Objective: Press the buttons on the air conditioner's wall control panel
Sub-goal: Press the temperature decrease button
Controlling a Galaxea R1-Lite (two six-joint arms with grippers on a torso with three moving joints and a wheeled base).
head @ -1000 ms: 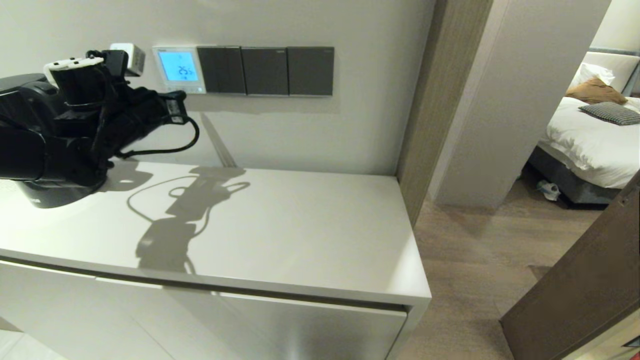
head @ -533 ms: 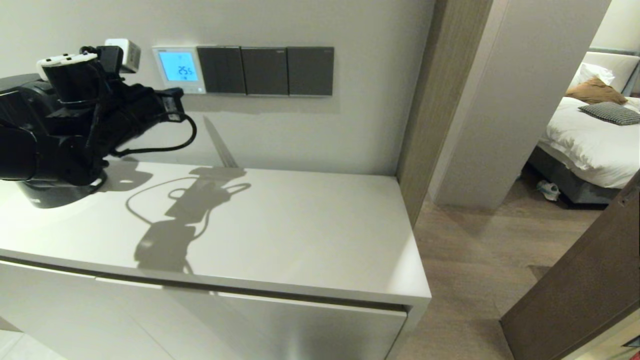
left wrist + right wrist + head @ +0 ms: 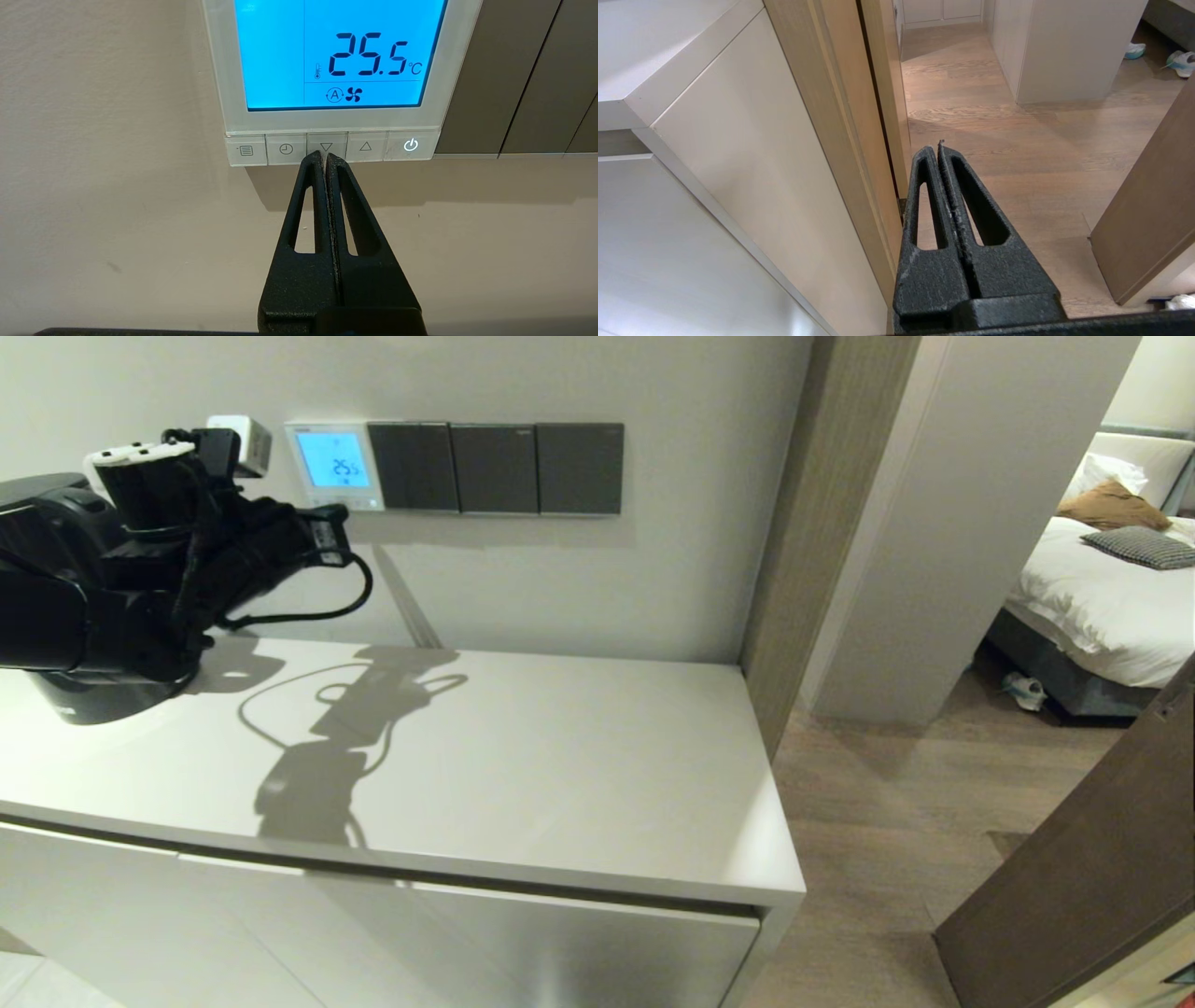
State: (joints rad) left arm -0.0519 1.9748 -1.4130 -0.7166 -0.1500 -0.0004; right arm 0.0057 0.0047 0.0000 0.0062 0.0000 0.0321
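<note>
The air conditioner's wall control panel (image 3: 333,465) is a small white square on the wall; its screen (image 3: 336,56) glows blue and reads 25.5 °C. Several buttons run along its bottom strip: menu (image 3: 246,150), clock (image 3: 286,149), down arrow (image 3: 326,146), up arrow (image 3: 365,146) and a lit power key (image 3: 410,145). My left gripper (image 3: 325,156) is shut and empty, its tips at the lower edge of the down arrow key. In the head view it (image 3: 327,534) reaches the wall just below the panel. My right gripper (image 3: 938,148) is shut and empty, hanging low beside the cabinet.
Three dark grey switch plates (image 3: 495,468) sit directly right of the panel. A white cabinet top (image 3: 560,756) lies below my left arm. A wooden door frame (image 3: 794,523), an open door (image 3: 1102,859) and a bed (image 3: 1111,588) are to the right.
My left arm drew back a little to the left half a second ago and has come forward again to the panel's bottom strip. The right arm has not visibly moved.
</note>
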